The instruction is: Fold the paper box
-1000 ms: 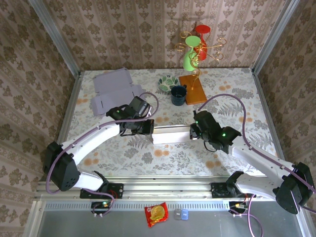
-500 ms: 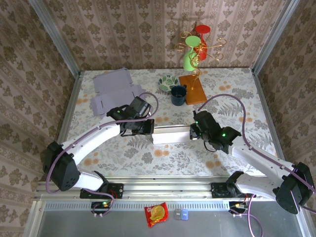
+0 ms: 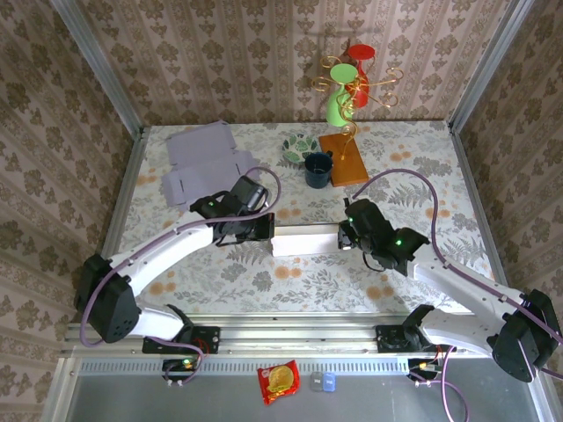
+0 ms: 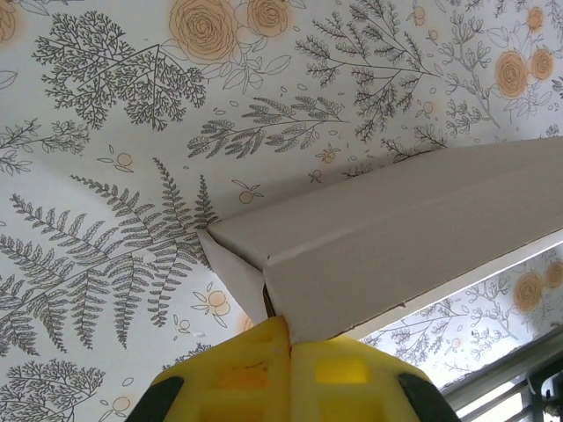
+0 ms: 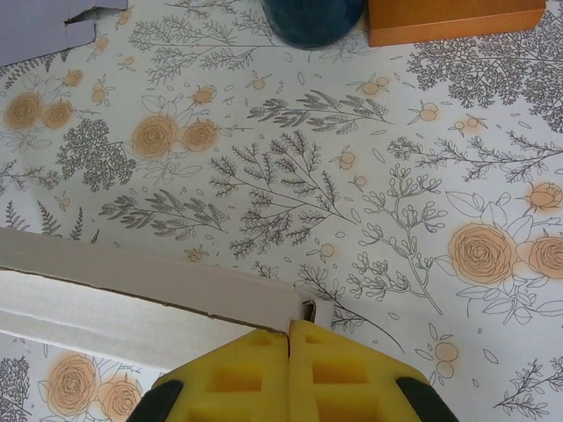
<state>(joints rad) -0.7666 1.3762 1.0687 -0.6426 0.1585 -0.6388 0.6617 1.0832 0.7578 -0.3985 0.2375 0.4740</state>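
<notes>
A long white paper box [image 3: 306, 239] lies across the middle of the flowered desk [image 3: 413, 167], just below the centre of the overhead frame, running left to right. An arm reaches in to each end of it. The left gripper [image 3: 268, 230] is at the box's left end. In its wrist view [image 4: 288, 347] the yellow jaws are clenched together at the bottom of the frame, with the corner of the box [image 4: 396, 246] and a small folded flap pinched in the seam between them. From there the box stretches up toward the right edge of that frame. The right gripper [image 3: 343, 236] is at the other end. In its own view [image 5: 288, 338] its jaws are clamped shut too, nipping the end of the box wall [image 5: 132, 294], which runs off to the left edge of the picture.

Toward the upper left of the overhead frame lie flat lilac cardboard sheets [image 3: 198, 163], well apart from the box. Above centre stands a dark blue cup [image 3: 318, 170], with an orange block [image 3: 343, 158] just beside it on the right and a patterned bowl [image 3: 300, 147] behind it. A gold wire stand [image 3: 352, 83] carrying green and red cups rises at the top of the frame. At the very bottom, below the arm bases, lies a red snack packet [image 3: 278, 381].
</notes>
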